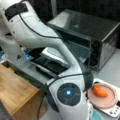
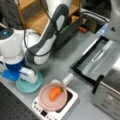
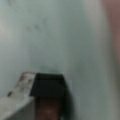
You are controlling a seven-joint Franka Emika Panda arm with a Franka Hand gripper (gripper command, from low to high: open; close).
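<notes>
The tool (image 2: 28,75) hung low over the teal plate (image 2: 25,88) at a front view's bottom left, so close that we could not say whether it touched the plate or merely hovered. We also could not tell whether its jaws were parted or closed. In the wrist view one dark fingertip (image 3: 48,87) stood against the plate's pale teal face (image 3: 50,37), with a strip of pink at the right edge. The teal plate lay on the grey table (image 2: 62,62), just beside a pink plate (image 2: 45,101) that carried an orange carrot (image 2: 55,93) and rested on a white induction cooker (image 2: 68,103). A toaster oven (image 1: 100,32) stood well apart with its door (image 2: 100,60) folded down, and the white arm (image 2: 47,37) arched over the table. We judged that work this close to a shallow, slippery dish called for a slow, straight vertical approach. A fingertip should be placed squarely over the rim rather than the flat middle. Any sideways drift towards the pink plate should be avoided, since a nudge there could rock the cooker and roll the carrot off. In a front view the arm's bulk hid the tool, and only a sliver of the teal plate (image 1: 96,116) showed.
</notes>
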